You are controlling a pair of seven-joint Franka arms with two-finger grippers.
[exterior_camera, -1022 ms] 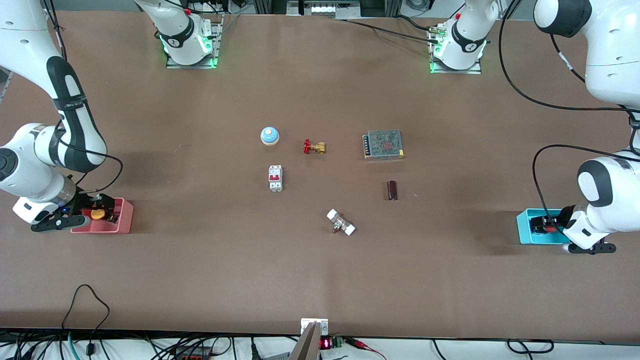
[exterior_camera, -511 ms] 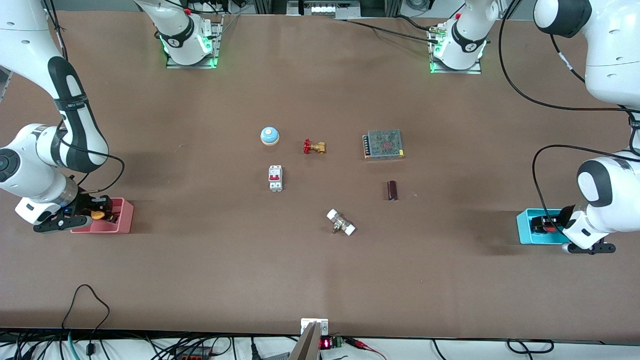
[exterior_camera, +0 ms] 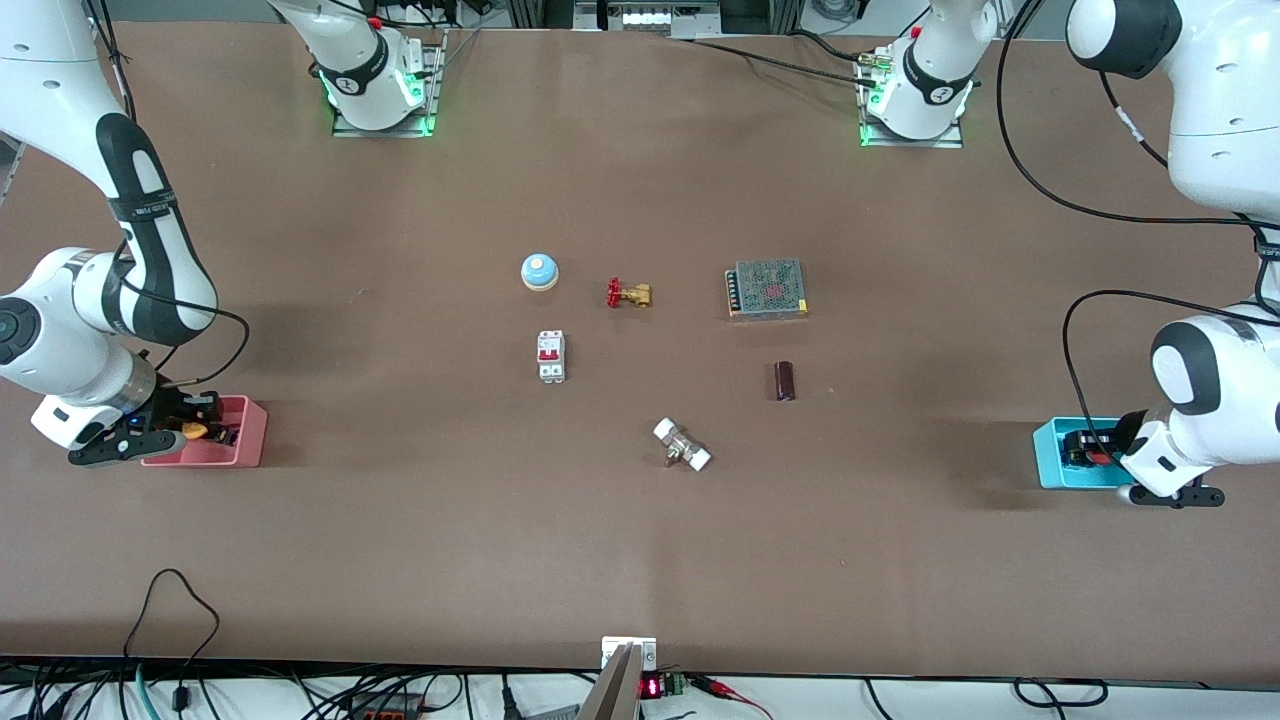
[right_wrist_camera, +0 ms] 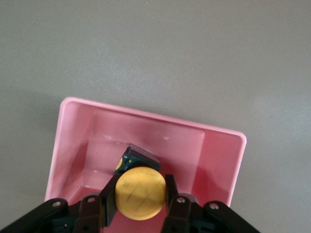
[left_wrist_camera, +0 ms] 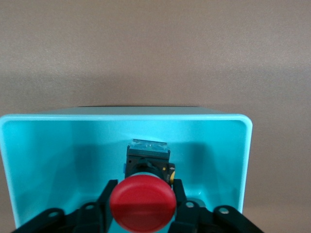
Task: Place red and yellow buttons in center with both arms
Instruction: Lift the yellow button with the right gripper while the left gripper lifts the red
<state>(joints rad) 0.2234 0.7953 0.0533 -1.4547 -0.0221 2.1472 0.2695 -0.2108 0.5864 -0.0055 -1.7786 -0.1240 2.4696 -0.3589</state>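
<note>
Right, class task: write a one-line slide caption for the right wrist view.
Right claw closed around the yellow button inside the pink bin.

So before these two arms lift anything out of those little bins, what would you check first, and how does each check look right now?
1. Right gripper around the yellow button in the pink bin: ok, a finger sits on each side of it.
2. Left gripper around the red button in the cyan bin: ok, fingers flank it.
3. Firm grip on either button: cannot tell.
4. Bare table in the middle for setting down: ok, there is space between the breaker and the dark cylinder.
5. Buttons clear of bin walls for a straight lift: ok, each stands away from the walls.
</note>
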